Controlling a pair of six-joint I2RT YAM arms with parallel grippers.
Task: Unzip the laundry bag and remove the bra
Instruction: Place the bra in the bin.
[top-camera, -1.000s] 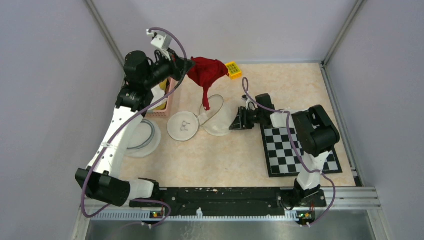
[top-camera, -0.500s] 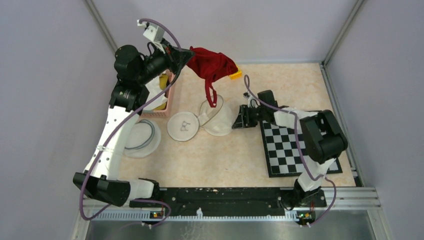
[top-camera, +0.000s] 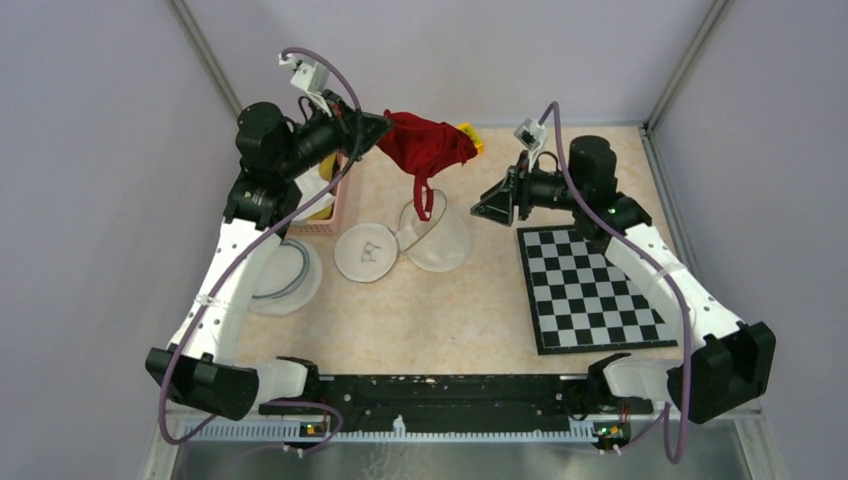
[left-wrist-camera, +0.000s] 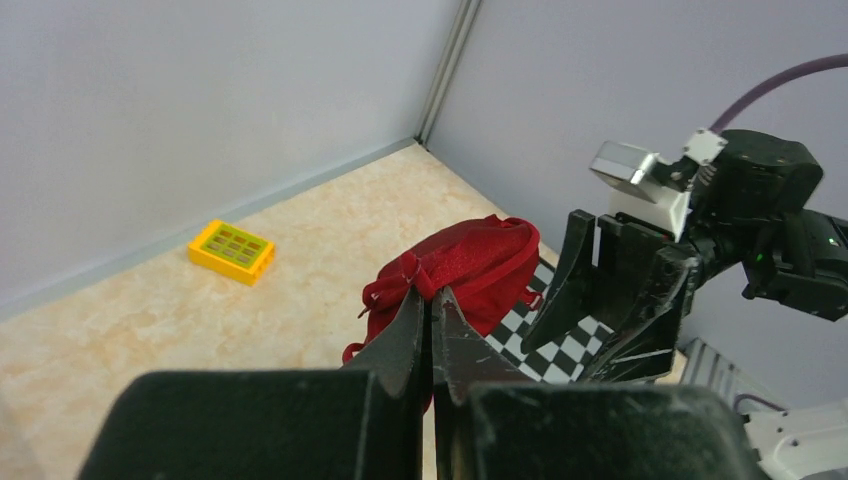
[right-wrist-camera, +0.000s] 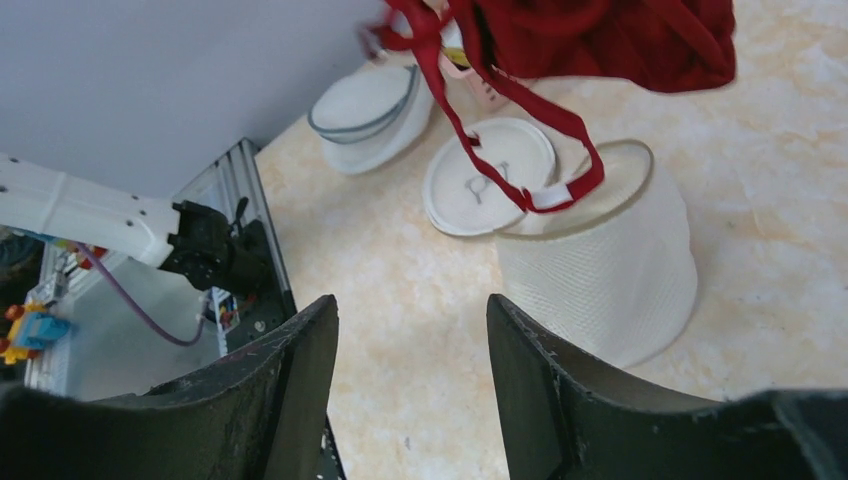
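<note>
A dark red bra (top-camera: 428, 143) hangs in the air over the back of the table, one strap loop dangling toward the white mesh laundry bag (top-camera: 438, 242). The bag lies open on its side, its round lid (top-camera: 364, 253) flat beside it. My left gripper (top-camera: 383, 128) is shut on the bra's edge; in the left wrist view its fingertips (left-wrist-camera: 432, 296) pinch red fabric (left-wrist-camera: 485, 262). Raised to the right of the bra, my right gripper (top-camera: 495, 205) is open and empty. In its wrist view the right gripper (right-wrist-camera: 410, 322) looks down on the bag (right-wrist-camera: 612, 262) and the bra's strap (right-wrist-camera: 520, 150).
A pink basket (top-camera: 338, 196) stands at the back left under the left arm. A second white round mesh bag (top-camera: 285, 275) lies at the left. A checkerboard mat (top-camera: 590, 290) covers the right side. A yellow block (top-camera: 471, 137) sits by the back wall.
My right gripper has left the bag's side and risen, opening wider. The left gripper has kept the bra aloft, shifting only slightly.
</note>
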